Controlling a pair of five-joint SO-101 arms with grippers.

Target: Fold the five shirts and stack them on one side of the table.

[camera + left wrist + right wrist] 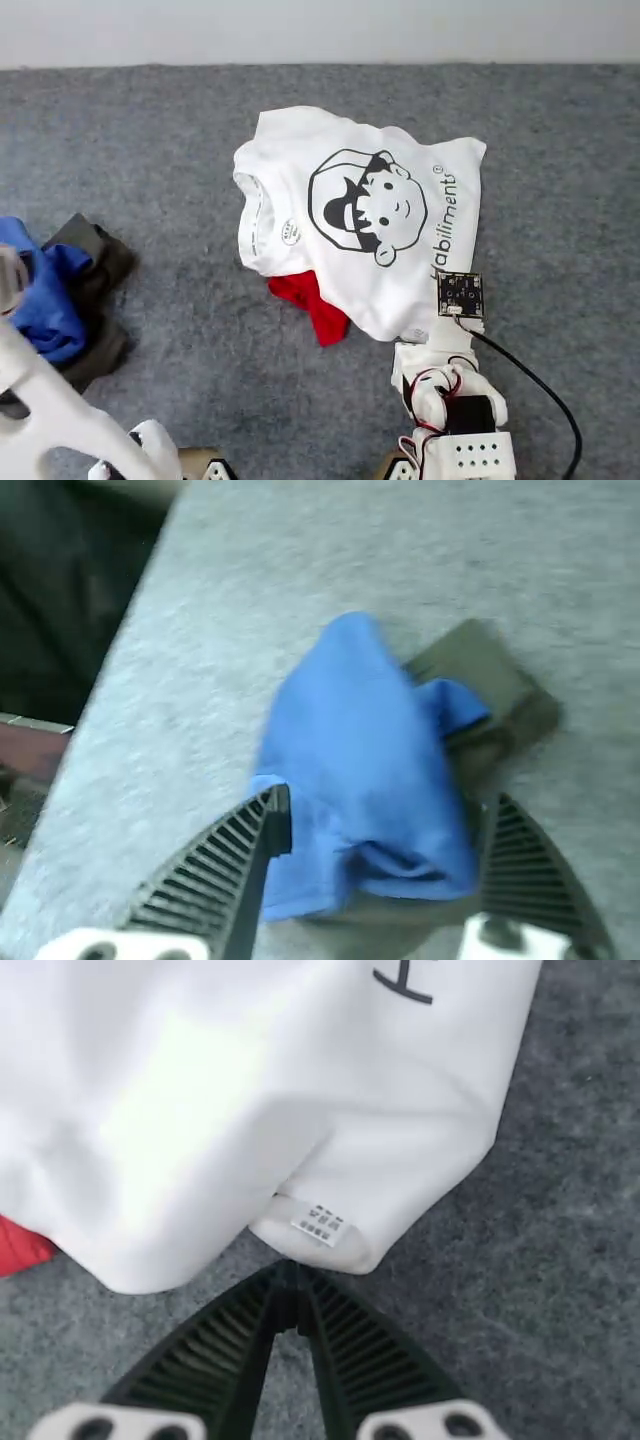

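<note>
A white shirt [360, 215] with a cartoon print lies spread in the middle of the table, and a red shirt [315, 300] pokes out from under its near edge. At the left edge a blue shirt [45, 290] is bunched on a dark olive shirt [100, 265]. My left gripper [390, 802] hangs open above the blue shirt [370, 780], one finger on each side of it. My right gripper [290, 1268] is shut, its tips touching the white shirt's labelled hem corner [320, 1225]. I cannot tell whether any cloth is pinched in it.
Grey carpet-like tabletop [560, 160] lies bare to the right and behind the white shirt. The table's left edge [110, 670] drops off beside the blue shirt. The right arm's body and cable [455, 420] sit at the near edge.
</note>
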